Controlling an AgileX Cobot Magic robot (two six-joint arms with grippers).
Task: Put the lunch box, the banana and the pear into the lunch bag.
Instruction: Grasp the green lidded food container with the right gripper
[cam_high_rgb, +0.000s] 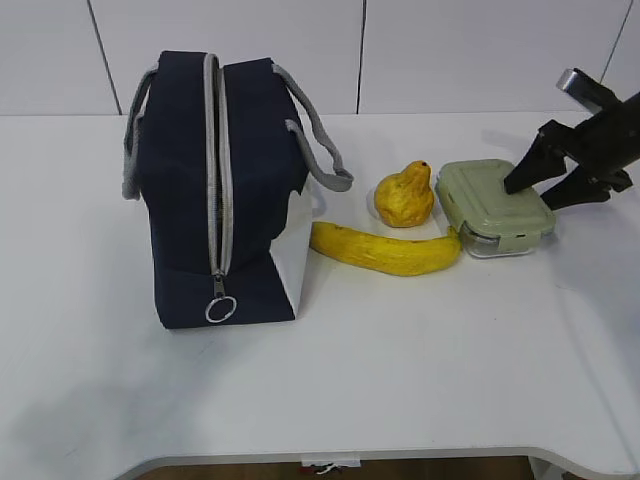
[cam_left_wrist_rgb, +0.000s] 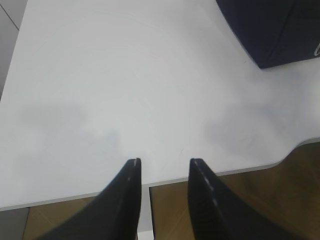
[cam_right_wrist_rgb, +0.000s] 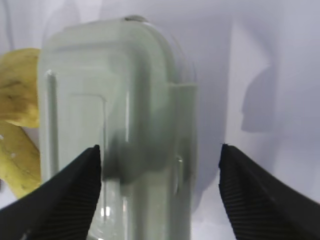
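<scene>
Lunch bag (cam_high_rgb: 255, 190): navy cloth showing matt, grey webbing handles, metal ring pull. Lunch box (cam_high_rgb: 494, 207): clear plastic gleaming under a smooth sage lid. Banana (cam_high_rgb: 388, 250): mottled skin. Pear (cam_high_rgb: 405, 196): lumpy. Bench (cam_high_rgb: 400, 370): looking smooth, white, matt.

A white surface (cam_high_rgb: 420, 370) fills most of the exterior view, its front edge curved inward at the lower left and lower right. Soft grey shadows are cast across it. Behind it a pale wall (cam_high_rgb: 460, 50) is seen, divided into panels by thin dark seams. Beyond the surface's edge, in the left wrist view, a brown wooden floor (cam_left_wrist_rgb: 280, 200) is shown. The light is even and diffuse.
</scene>
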